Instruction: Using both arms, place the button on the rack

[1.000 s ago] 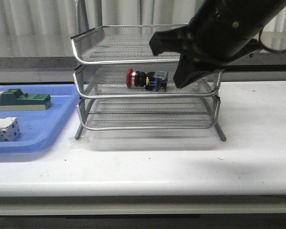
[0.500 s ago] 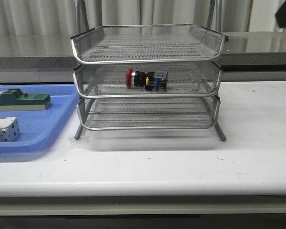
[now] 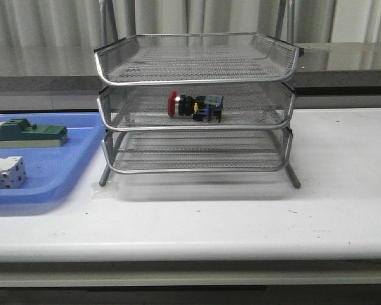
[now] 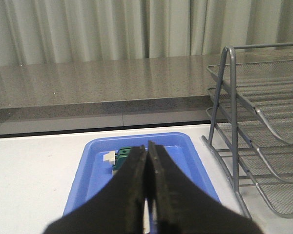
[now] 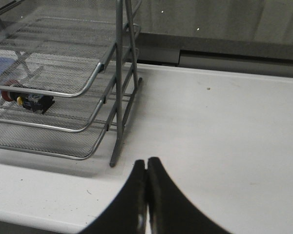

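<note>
**One button on the middle shelf**

We count one rack [image 3: 197, 101] with three tiers near the desk's [image 3: 241, 222] back edge, one blue tray [image 3: 51, 171] holding two blocks, and one button [image 3: 195, 106] lying sideways on the middle tier. Our left gripper [image 4: 146, 195] and right gripper [image 5: 146, 195] are both closed, holding nothing.

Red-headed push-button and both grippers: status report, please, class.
Left gripper shut, empty. Right gripper shut, empty. Red-headed push-button lying on its side in middle tier of silver wire-mesh rack. Nothing in the way.
</note>
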You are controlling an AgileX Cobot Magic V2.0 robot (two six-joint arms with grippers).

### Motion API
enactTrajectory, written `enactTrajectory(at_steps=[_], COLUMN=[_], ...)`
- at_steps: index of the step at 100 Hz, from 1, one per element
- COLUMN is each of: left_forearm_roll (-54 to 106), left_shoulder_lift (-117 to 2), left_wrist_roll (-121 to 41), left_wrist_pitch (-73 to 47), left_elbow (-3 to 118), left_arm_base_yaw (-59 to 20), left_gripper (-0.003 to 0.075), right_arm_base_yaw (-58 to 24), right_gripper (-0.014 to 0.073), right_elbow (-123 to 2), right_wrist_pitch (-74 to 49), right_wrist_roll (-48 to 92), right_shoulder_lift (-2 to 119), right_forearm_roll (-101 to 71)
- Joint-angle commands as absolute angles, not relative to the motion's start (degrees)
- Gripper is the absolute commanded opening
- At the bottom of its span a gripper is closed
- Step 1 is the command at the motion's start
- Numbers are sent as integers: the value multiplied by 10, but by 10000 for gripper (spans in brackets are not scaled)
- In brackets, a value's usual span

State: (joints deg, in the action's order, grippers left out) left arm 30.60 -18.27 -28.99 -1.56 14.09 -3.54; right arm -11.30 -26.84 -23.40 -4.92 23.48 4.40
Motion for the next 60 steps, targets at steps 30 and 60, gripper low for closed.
enactTrajectory(at_steps=[30,60], left_forearm_roll=[312,312], left_shoulder_lift=[-186,-186], left_wrist_roll=[-285,-285], left_wrist_pitch=[27,27], left_elbow=[157,157], left_arm_base_yaw=[-33,-33], left_gripper=[-20,-20], right_arm_base_yaw=[-110,-110], right_gripper=[-58,-58], right_elbow=[-268,-268], right_wrist_pitch=[-283,-283], right_wrist_roll=[-44,-44], right_shoulder_lift=[116,116], right_forearm_roll=[99,99])
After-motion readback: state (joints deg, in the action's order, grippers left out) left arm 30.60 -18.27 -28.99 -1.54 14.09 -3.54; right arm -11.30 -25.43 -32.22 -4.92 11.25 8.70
